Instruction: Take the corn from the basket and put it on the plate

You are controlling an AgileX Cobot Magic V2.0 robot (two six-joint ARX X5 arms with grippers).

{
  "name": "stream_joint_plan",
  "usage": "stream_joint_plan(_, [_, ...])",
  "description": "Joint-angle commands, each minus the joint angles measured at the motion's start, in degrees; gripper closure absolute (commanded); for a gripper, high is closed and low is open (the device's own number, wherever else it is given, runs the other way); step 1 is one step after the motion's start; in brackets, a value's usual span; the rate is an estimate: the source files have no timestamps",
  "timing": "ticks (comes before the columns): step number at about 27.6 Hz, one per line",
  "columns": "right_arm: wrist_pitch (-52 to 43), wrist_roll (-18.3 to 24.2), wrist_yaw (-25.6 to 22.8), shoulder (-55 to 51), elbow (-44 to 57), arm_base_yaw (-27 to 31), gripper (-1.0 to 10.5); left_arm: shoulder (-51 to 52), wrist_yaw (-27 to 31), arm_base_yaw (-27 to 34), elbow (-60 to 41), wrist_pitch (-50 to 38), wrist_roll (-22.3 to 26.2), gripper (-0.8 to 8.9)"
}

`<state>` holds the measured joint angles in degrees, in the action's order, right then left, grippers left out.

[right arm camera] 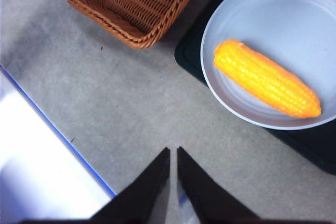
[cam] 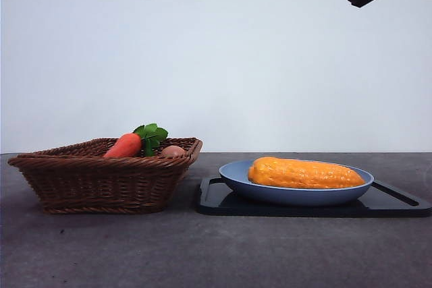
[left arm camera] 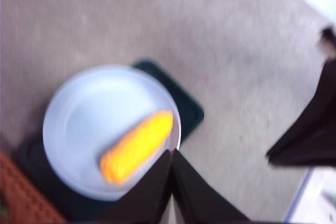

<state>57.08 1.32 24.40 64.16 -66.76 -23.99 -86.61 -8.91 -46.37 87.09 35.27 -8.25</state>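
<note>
the basket (cam: 101,173) is sitting leftmost, holding a carrot and a small round item; the corn (cam: 305,173) is lying in the plate (cam: 233,175) – well below both grippers, left gripper (left arm camera: 171,153) and right gripper (right arm camera: 173,151), jaws closed, empty. task looking finished – keeping clear is best.

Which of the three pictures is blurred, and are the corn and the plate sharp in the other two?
Left wrist view: clearly blurred, the corn and plate have soft, smeared edges. Right wrist view: sharp, the kernels show, and the basket weave is crisp. Front view: sharp too, with even light and soft shadows under the black tray.
</note>
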Motion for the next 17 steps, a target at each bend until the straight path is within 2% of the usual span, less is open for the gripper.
stream_joint_plan(1, [-1.8,0.6,0.1,0.5,-1.1,-0.2,9.5,0.2,0.2,0.4,1.5,-2.9,2.2,8.09])
stream_joint_plan(2, [-2.2,0.6,0.1,0.5,-1.1,-0.2,9.5,0.9,0.2,1.4,1.5,-4.0,6.3,8.09])
stream_joint_plan(3, [-2.5,0.6,0.1,0.5,-1.1,-0.2,9.5,1.8,0.4,2.8,1.5,-5.1,7.7,8.09])
stream_joint_plan(9, [-5.3,0.6,0.1,0.5,-1.1,-0.2,9.5,14.9,0.5,19.3,-0.3,-8.3,10.3,8.09])
stream_joint_plan(12, [-6.1,0.6,0.1,0.5,-1.1,-0.2,9.5,23.9,0.5,28.7,-7.4,-11.9,10.4,8.09])
stream_joint_plan(17, [-7.5,0.6,0.1,0.5,-1.1,-0.2,9.5,36.2,0.5,38.7,-21.6,-20.0,11.0,8.09])
